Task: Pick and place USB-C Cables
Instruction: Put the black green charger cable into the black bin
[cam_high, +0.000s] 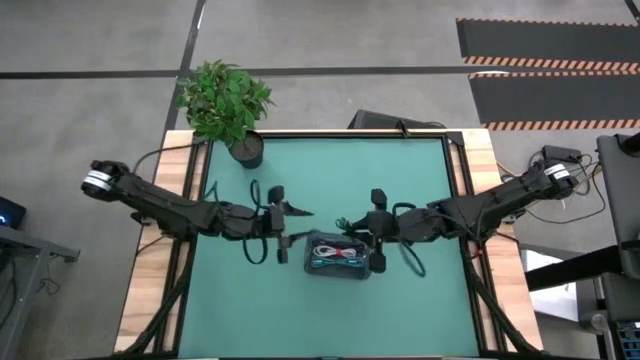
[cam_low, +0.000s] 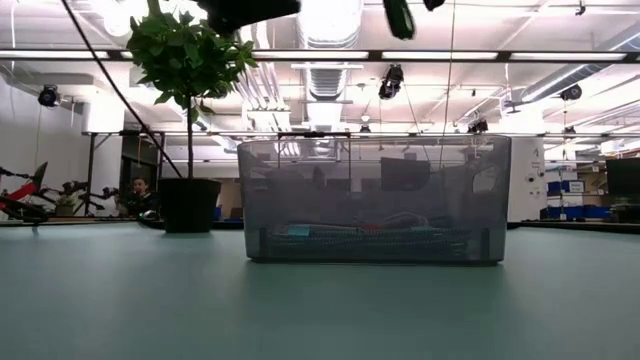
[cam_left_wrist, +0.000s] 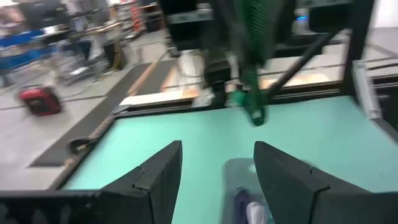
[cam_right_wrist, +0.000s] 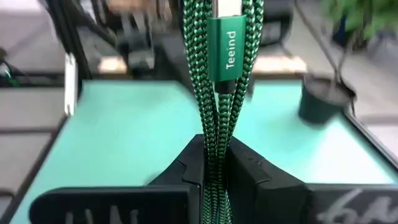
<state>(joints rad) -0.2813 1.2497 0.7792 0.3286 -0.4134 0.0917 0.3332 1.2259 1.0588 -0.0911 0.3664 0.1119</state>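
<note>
The grey tray (cam_high: 312, 264) stands mid-table and shows see-through in the low view (cam_low: 300, 190). Several cable bundles (cam_high: 338, 252) lie on its floor, also seen in the low view (cam_low: 370, 232). My right gripper (cam_high: 346, 222) is above the tray's far edge, shut on the green braided cable bundle (cam_right_wrist: 219, 93). That bundle also shows in the left wrist view (cam_left_wrist: 254, 99) and at the top of the low view (cam_low: 398, 18). My left gripper (cam_high: 296, 212) (cam_left_wrist: 217, 180) is open and empty, up in the air just left of the tray. My right gripper pinches several strands of the green bundle (cam_right_wrist: 216, 158) between its two fingers. The fingers lie across the strands. The bundle runs on past the fingertips to a green band marked "Teeind" (cam_right_wrist: 224, 53). It is lifted clear, above the tray.
A potted plant (cam_high: 228, 100) stands at the table's far left corner and shows in the low view (cam_low: 190, 110); its pot shows in the right wrist view (cam_right_wrist: 323, 99). Black arm wires loop beside both wrists (cam_high: 255, 250). Green mat lies open at the near side (cam_high: 330, 320).
</note>
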